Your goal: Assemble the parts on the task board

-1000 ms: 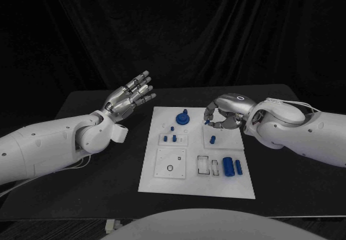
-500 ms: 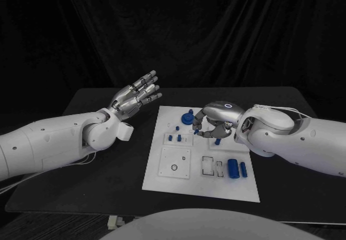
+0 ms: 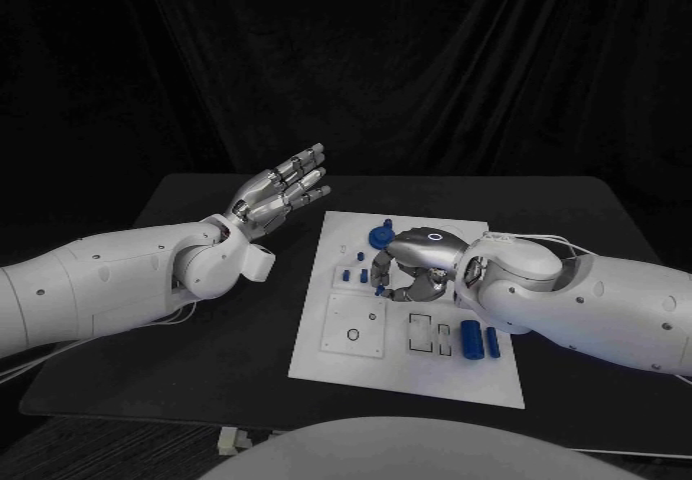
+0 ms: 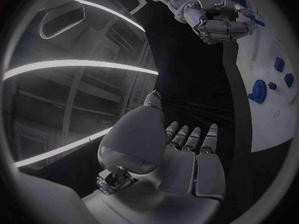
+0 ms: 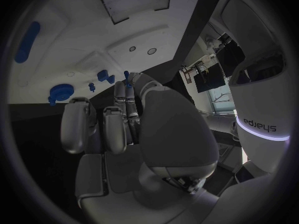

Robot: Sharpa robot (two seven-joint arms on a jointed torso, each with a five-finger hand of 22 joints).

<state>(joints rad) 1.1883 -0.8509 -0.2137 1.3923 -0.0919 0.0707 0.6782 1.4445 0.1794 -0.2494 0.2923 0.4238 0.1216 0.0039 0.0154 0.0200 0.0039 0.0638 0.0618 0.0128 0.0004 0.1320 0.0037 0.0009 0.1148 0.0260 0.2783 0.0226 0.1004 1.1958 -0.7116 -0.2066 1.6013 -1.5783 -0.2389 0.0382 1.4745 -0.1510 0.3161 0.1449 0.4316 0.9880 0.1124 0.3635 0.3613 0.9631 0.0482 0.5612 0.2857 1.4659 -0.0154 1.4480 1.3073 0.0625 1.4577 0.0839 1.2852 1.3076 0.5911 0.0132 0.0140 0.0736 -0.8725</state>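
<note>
Head view: white task board [image 3: 335, 362] at frame centre on the black counter [image 3: 577, 215], blue parts [image 3: 476, 338] lying lower right. Right hand [image 3: 411, 270] curled over the board's middle, pinching a small blue part [image 5: 127, 77]. Left hand [image 3: 283, 188] raised upper left, fingers spread, holding nothing.

Head camera looks down on task board [image 3: 339, 345]; wrist cameras (fisheye, close behind hands) share it.

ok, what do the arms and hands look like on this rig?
Both arms are smooth white shells with rounded joint housings. The left hand and right hand are silver metal with segmented fingers. Thin white cables loop over the right arm near the wrist. The left arm carries a boxy white wrist module.
</note>
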